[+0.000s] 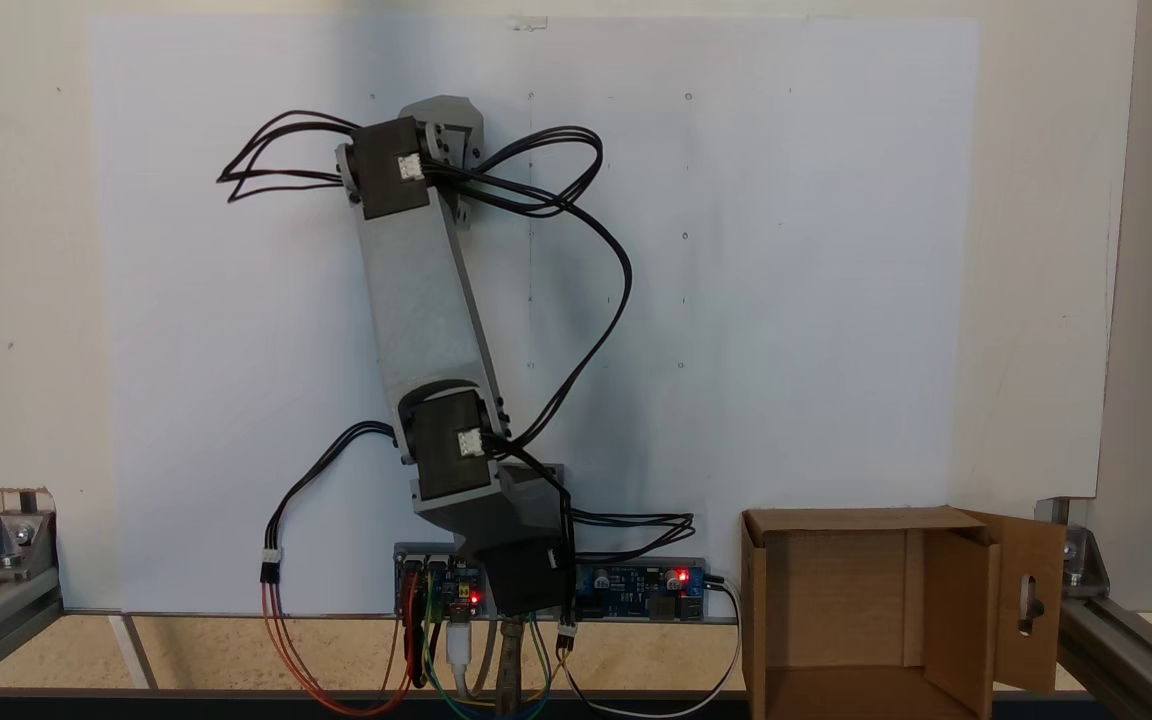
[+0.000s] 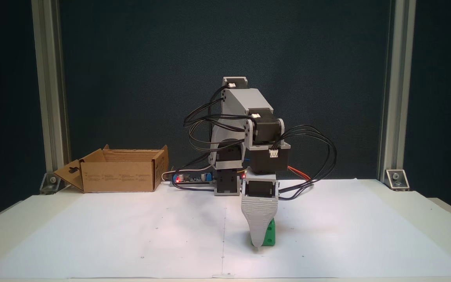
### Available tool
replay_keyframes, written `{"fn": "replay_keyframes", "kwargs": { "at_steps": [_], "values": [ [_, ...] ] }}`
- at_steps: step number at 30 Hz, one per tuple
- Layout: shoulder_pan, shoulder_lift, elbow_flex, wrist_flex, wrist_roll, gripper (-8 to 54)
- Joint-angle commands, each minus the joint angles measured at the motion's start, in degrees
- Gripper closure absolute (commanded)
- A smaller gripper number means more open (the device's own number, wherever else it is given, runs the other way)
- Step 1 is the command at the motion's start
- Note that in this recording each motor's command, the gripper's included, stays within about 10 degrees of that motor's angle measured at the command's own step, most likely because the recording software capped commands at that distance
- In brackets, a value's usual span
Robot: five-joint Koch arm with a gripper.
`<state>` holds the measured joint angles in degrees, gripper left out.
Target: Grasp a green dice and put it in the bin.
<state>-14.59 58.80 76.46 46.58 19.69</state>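
The green dice [image 2: 269,235] rests on the white paper near the front of the table. My gripper [image 2: 257,242] points straight down at it. One ribbed grey finger [image 2: 259,219] stands in front of the dice and covers its left part, with the tip at the paper. The other jaw lies behind it, so how far they are apart is hidden. The bin [image 2: 119,178] is a brown cardboard box at the back left, well apart from the gripper. Seen from above, the bin [image 1: 836,600] stands open at the lower right, and the arm's wrist [image 1: 448,125] reaches toward the top.
The arm's base and circuit boards [image 1: 636,590] sit at the paper's edge beside the bin. Black cables [image 1: 576,200] loop out from the arm. Aluminium frame posts [image 2: 49,98] stand at the table's back corners. White paper [image 2: 131,235] covers the table.
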Motion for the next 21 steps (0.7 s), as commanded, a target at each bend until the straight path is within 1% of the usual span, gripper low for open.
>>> {"fn": "replay_keyframes", "kwargs": {
  "at_steps": [1, 5, 13, 17, 19, 21],
  "values": [
    [0.0, 0.18, -0.62, -0.7, 2.81, 2.5],
    [0.0, -0.35, -0.62, -1.49, 2.81, 2.5],
    [-0.18, -0.7, -0.62, -2.2, 2.81, 4.8],
    [-0.26, -0.79, -0.62, -2.37, 2.81, 13.6],
    [-0.35, -0.79, -0.53, -2.37, 2.9, 19.3],
    [-0.35, -0.79, -0.53, -2.46, 3.08, 26.4]
  ]
}}
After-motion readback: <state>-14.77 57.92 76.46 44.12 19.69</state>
